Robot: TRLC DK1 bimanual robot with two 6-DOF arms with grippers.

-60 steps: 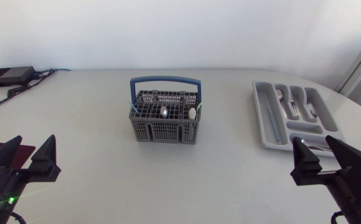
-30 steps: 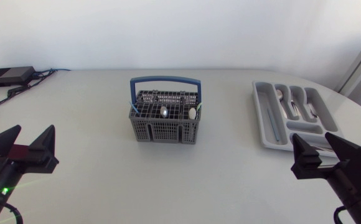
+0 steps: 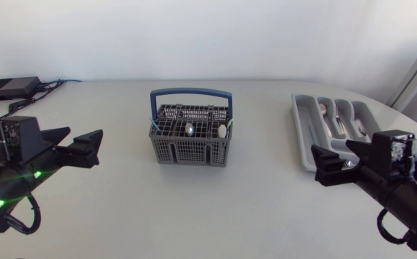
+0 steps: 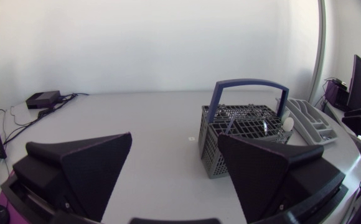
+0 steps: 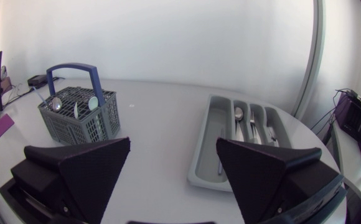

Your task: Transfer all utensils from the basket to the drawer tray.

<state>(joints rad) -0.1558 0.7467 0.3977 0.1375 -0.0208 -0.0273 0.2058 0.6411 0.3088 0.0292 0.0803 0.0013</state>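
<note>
Two hands, and nothing in either. My left hand (image 3: pixel 85 133) hangs over the left side of the bench (image 3: pixel 122 194). It is spread wide and points toward the basket (image 3: pixel 190 152) from well away. My right hand (image 3: pixel 331 148) is over the right side, gaping just as wide. It sits by the near end of the tray (image 3: pixel 303 144), well above the rim and not touching it.

The basket is grey mesh with a blue handle (image 3: pixel 190 92) standing upright. It sits mid-bench, toward the back. Two spoons (image 3: pixel 190 129) stand in it bowl-up, side by side. A thin pale-blue piece (image 3: pixel 153 124) sticks up at its left corner.

The tray is grey too and lies well to the right of the basket. Its long compartments run front to back, with a short one across the near end. Several pieces of cutlery (image 3: pixel 340 122) lie in the middle compartments, and my right wrist view shows at least one spoon among them.

A black box (image 3: pixel 10 88) with cables sits at the far left corner of the bench.
</note>
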